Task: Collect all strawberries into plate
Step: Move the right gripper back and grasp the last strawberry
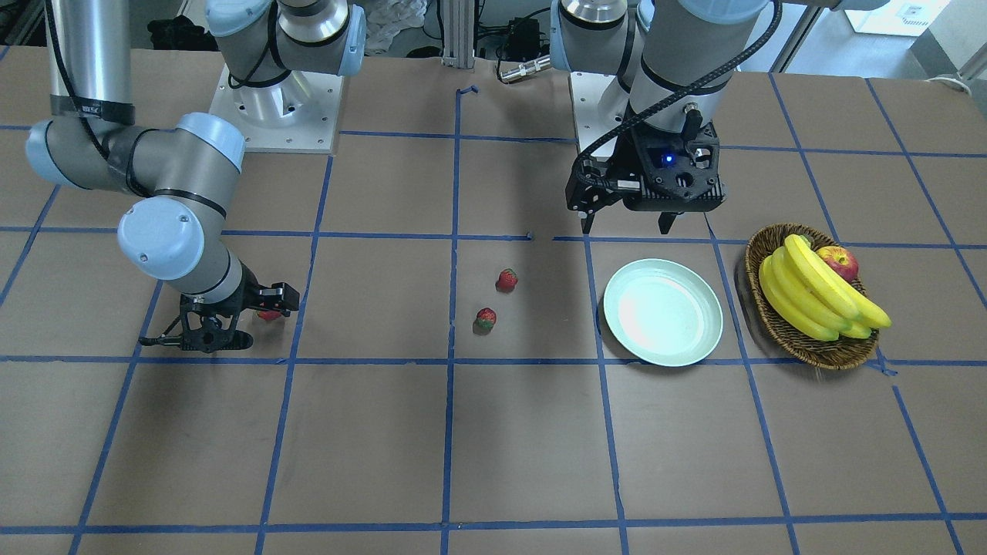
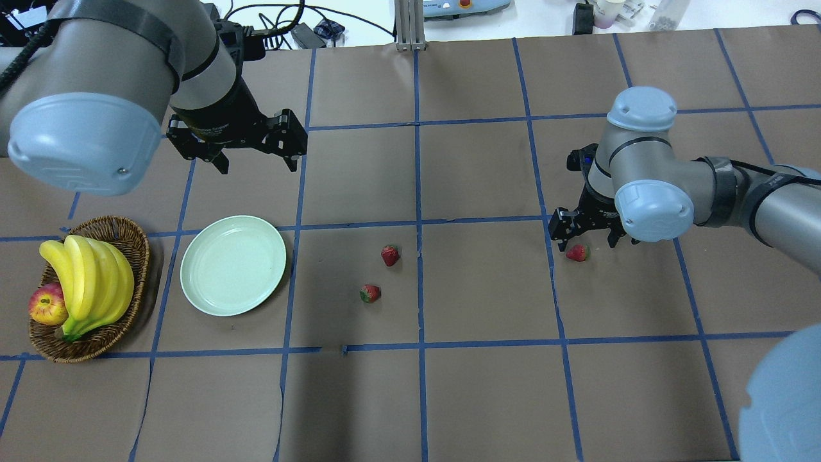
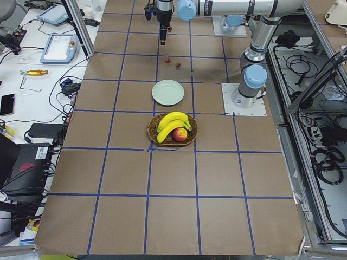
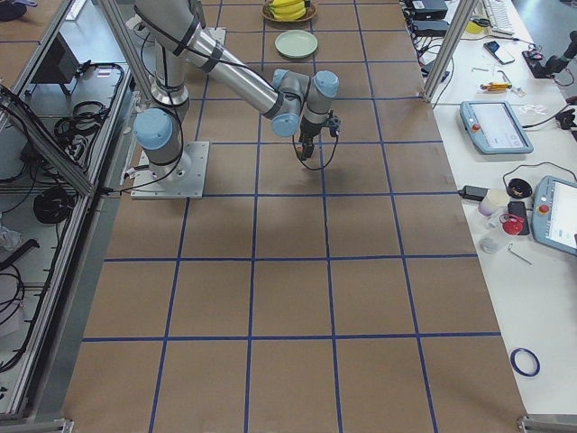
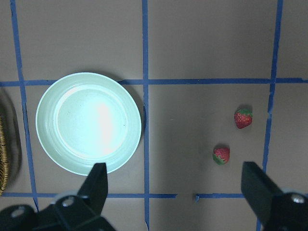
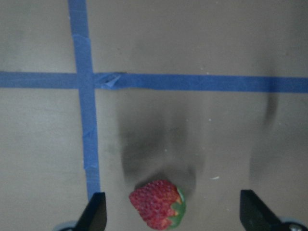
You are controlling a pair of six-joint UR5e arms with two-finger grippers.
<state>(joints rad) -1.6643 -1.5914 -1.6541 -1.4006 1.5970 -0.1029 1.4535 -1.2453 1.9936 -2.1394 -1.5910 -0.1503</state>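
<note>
Three strawberries lie on the brown table. Two sit near the middle (image 2: 390, 255) (image 2: 370, 293) and also show in the left wrist view (image 5: 243, 118) (image 5: 221, 155). The third strawberry (image 2: 578, 252) lies between the fingers of my open right gripper (image 2: 587, 242), which is low over the table; the right wrist view shows this strawberry (image 6: 156, 203) untouched. The pale mint plate (image 2: 233, 265) is empty, left of the middle pair. My left gripper (image 2: 258, 167) is open and empty, hovering high beyond the plate.
A wicker basket (image 2: 138, 244) with bananas (image 2: 90, 276) and a red-yellow apple (image 2: 47, 305) stands left of the plate. Blue tape lines grid the table. The arm bases stand at the table's robot side (image 1: 270, 108).
</note>
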